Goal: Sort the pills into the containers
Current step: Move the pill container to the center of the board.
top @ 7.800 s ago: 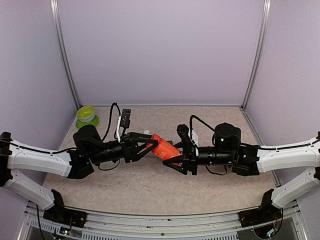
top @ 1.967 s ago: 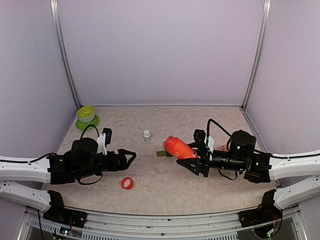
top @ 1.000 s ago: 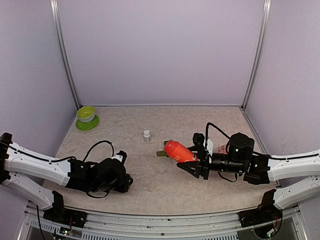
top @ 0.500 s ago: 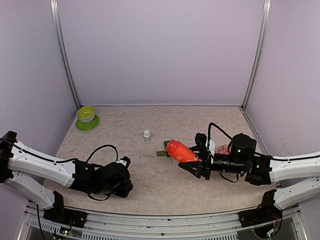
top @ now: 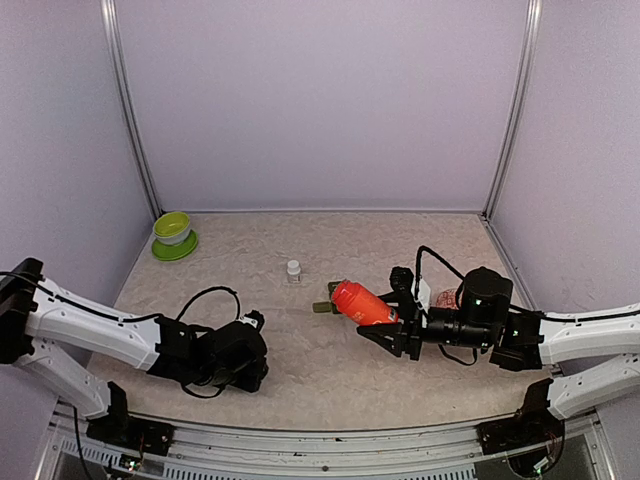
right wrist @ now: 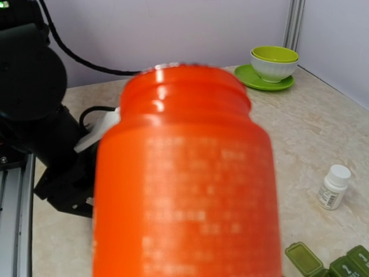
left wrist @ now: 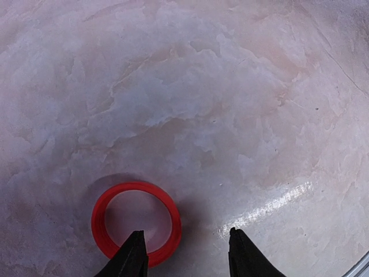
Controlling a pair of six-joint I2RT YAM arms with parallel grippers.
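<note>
right gripper [top: 388, 322] clamps orange bottle [top: 358, 302], long axis across table, open mouth pointing left | containers [top: 322, 307] on table just beside that mouth, right arm nearer | left gripper [left wrist: 187, 257] parted, empty, over red cap [left wrist: 136, 188], well apart

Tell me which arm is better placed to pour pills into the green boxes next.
Right. Its gripper holds the orange bottle, uncapped, its mouth close to the dark green boxes. The left gripper hangs open over the red cap, well away from them.
</note>
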